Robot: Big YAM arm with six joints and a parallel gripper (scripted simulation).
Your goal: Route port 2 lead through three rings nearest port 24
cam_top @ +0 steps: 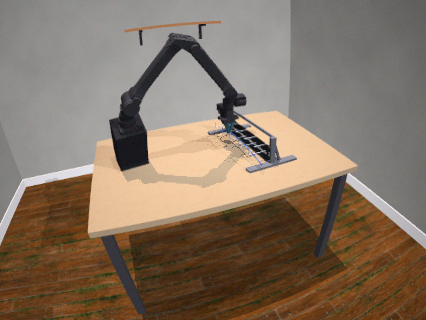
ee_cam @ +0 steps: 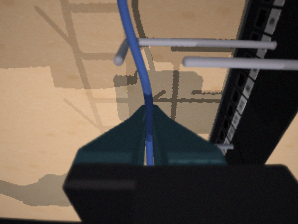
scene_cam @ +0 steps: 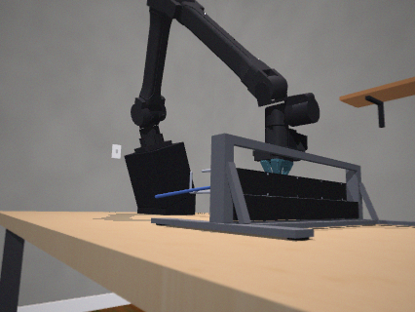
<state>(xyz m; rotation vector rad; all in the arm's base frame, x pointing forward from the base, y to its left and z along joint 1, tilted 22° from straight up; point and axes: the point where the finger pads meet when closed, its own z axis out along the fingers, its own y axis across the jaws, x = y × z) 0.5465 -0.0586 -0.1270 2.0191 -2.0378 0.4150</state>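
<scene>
Jaws clamped tight on thin blue lead [ee_cam: 141, 70] | lead crosses grey metal ring rods [ee_cam: 207, 44], frame centre-top (not seated) | risk: lead snags rod, drags loose grey rack [scene_cam: 221, 161] along tabletop [cam_top: 165, 200]

Black-bodied gripper with teal fingers, clamped on the thin blue lead [ee_cam: 134, 47], sits tight beside the black patch panel face [ee_cam: 260, 75] on its right. Two pale grey ring rods [ee_cam: 210, 44] jut straight across just ahead of it, blocking that way. Grey metal rack frame's top bar [scene_cam: 292, 153] crosses in front of the gripper in the exterior view; its upright post [scene_cam: 221, 177] closes the near end. Open tan wooden counter [cam_top: 165, 195] lies to the left, up to the black arm base box [cam_top: 129, 142].
</scene>
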